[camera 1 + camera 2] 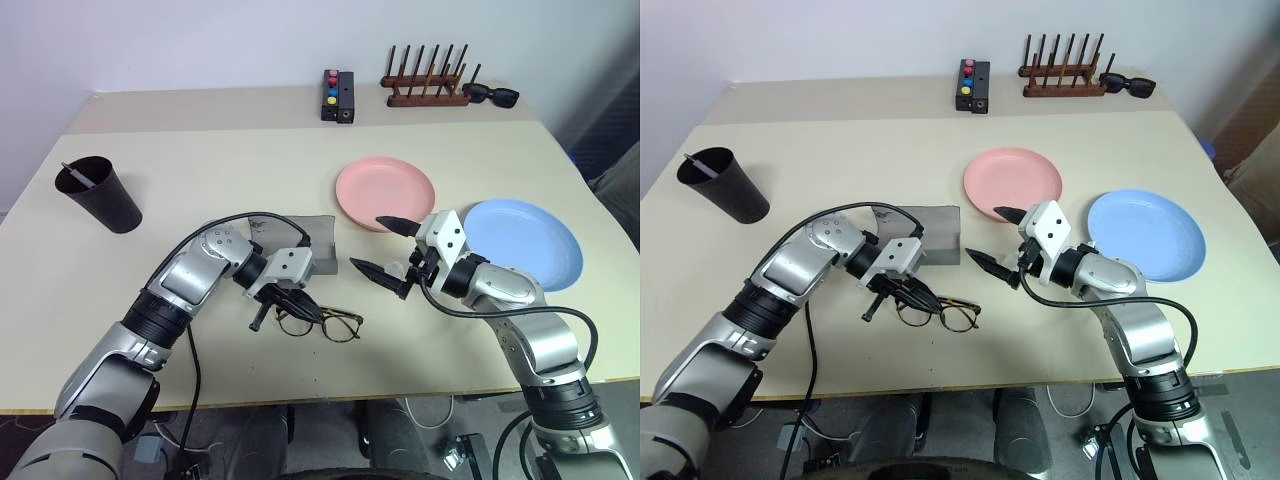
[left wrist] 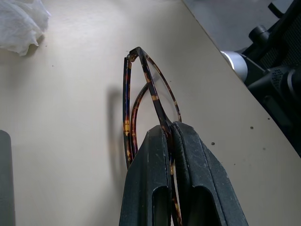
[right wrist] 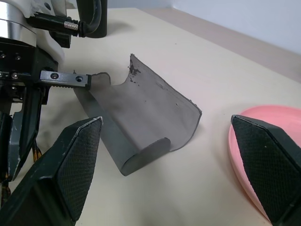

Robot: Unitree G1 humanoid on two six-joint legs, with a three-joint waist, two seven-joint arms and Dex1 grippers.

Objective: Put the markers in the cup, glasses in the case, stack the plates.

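Observation:
The brown-framed glasses (image 1: 338, 325) lie near the table's front edge. My left gripper (image 1: 283, 305) is shut on their frame near the middle; the left wrist view shows the fingers (image 2: 150, 160) pinched on the rim (image 2: 126, 103). Just behind them the grey case (image 1: 318, 238) lies open. My right gripper (image 1: 366, 242) hovers open to the right of the case, holding nothing, with the case (image 3: 141, 122) in front of it. The pink plate (image 1: 385, 193) and the blue plate (image 1: 525, 243) sit side by side on the right. The black cup (image 1: 100, 195) at far left holds a marker (image 1: 78, 177).
At the back stand a wooden rack (image 1: 428, 85), black sunglasses (image 1: 490, 95) and a black box with coloured buttons (image 1: 338, 96). A crumpled white wad (image 2: 21, 21) lies on the table near the glasses. The table's front edge runs well in front of both grippers.

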